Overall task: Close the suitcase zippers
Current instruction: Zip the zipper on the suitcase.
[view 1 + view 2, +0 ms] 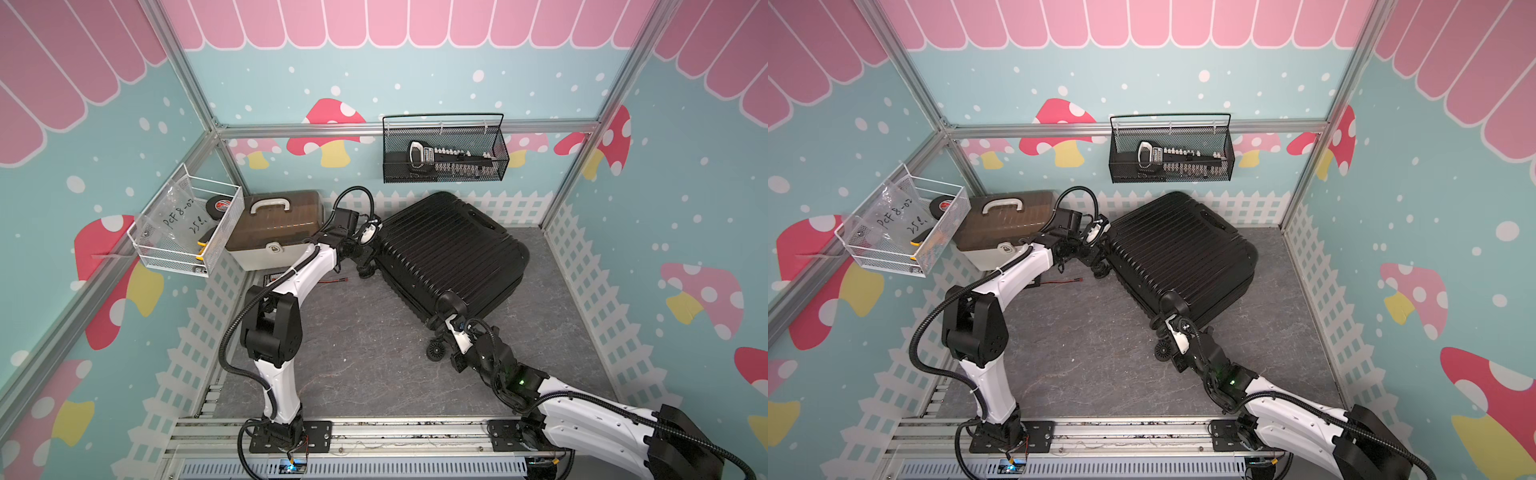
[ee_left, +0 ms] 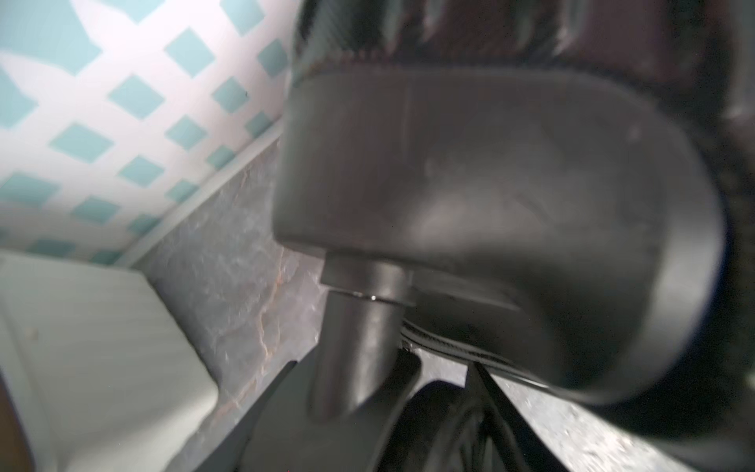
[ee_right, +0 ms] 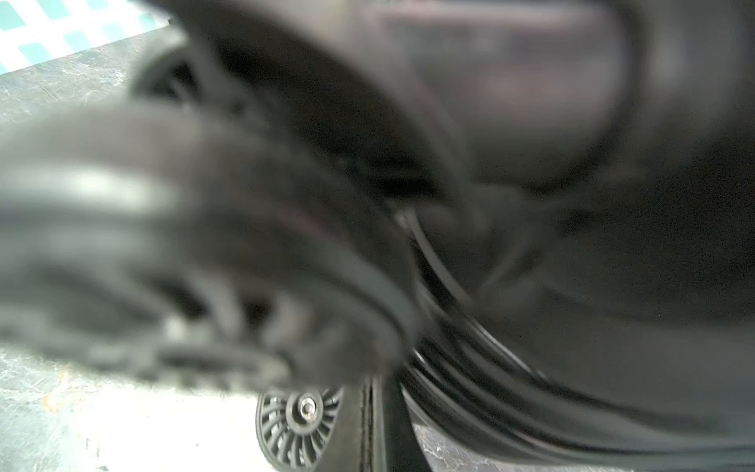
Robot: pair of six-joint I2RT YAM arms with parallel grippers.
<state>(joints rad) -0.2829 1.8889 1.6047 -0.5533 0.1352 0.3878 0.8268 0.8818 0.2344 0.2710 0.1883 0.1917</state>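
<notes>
Left wrist view: a corner caster (image 2: 355,347) fills the frame, zipper track (image 2: 445,350) just behind it.
Suitcase (image 1: 449,249) lies flat on the tabletop (image 1: 353,353) between the claws, a wheeled corner just ahead of each. Left claw (image 1: 360,258): grip cannot be told. Right claw (image 1: 441,318): clenched, on what is too blurred to say. No pull shows; the step probably wants one pinched squarely, clear of the caster stem, then drawn along the seam.

Zippers (image 2: 445,347): we see one short, blurred stretch and can find no pulls.
Left gripper (image 1: 360,254): its jaws merge with the dark corner of the suitcase (image 1: 451,249).
Right gripper (image 1: 444,312): we cannot read what it touches; its wrist view is blurred.
Right arm (image 1: 582,411): cut off at the picture's edge.
</notes>
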